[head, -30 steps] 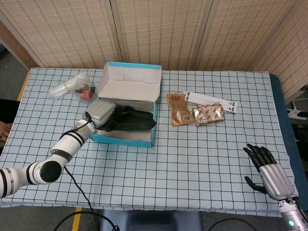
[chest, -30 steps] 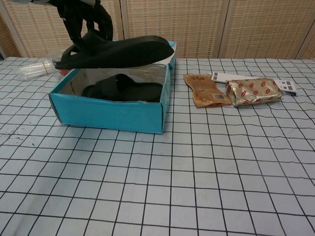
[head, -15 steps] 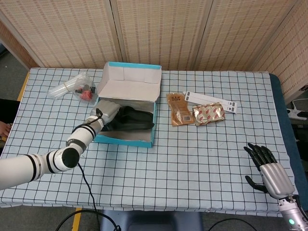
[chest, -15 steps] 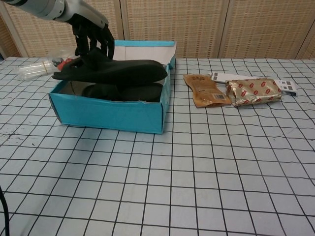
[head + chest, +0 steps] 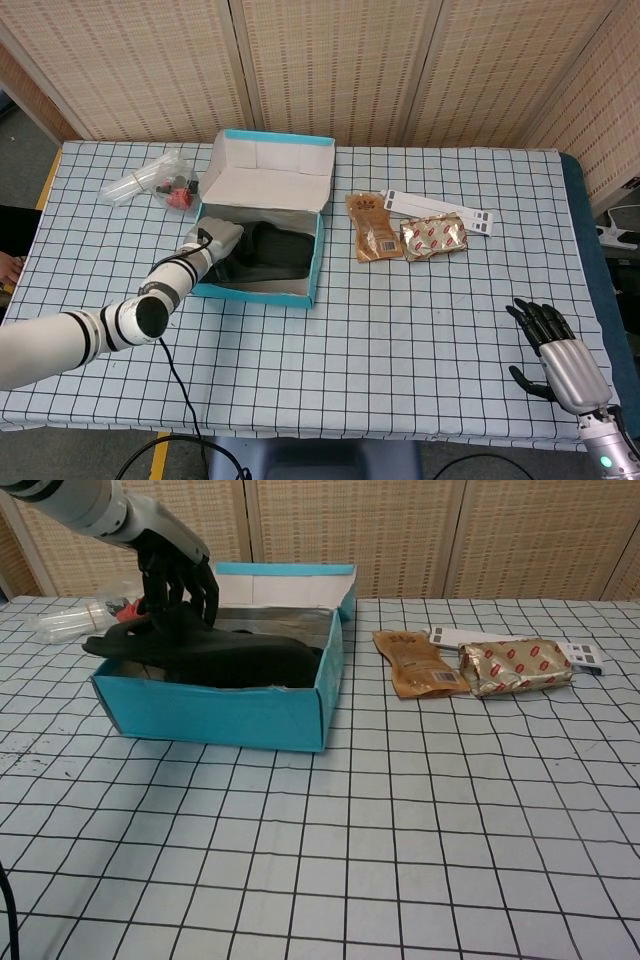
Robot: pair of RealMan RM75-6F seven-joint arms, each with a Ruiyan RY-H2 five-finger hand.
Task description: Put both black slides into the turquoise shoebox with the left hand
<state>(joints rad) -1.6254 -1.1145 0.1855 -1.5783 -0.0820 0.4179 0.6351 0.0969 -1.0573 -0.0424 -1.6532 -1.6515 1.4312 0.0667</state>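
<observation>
The turquoise shoebox (image 5: 254, 291) (image 5: 220, 715) stands open at the table's left, its lid raised behind it. My left hand (image 5: 218, 240) (image 5: 175, 575) reaches in at the box's left end and grips a black slide (image 5: 220, 657) from above. That slide lies low in the box on top of the other one, with one end poking over the left rim. In the head view the two slides merge into one dark mass (image 5: 275, 250). My right hand (image 5: 555, 350) rests open and holds nothing at the table's near right edge.
A clear plastic bag (image 5: 150, 180) (image 5: 75, 620) of small items lies left of the box. A brown pouch (image 5: 372, 228) (image 5: 415, 663), a gold-red packet (image 5: 433, 238) (image 5: 515, 667) and a white strip (image 5: 440, 207) lie to the right. A black cable (image 5: 175, 390) hangs below my left arm.
My left hand has lowered the black slide from above the box down into it, onto the other slide. The box has shifted slightly left. The right hand has not moved.
</observation>
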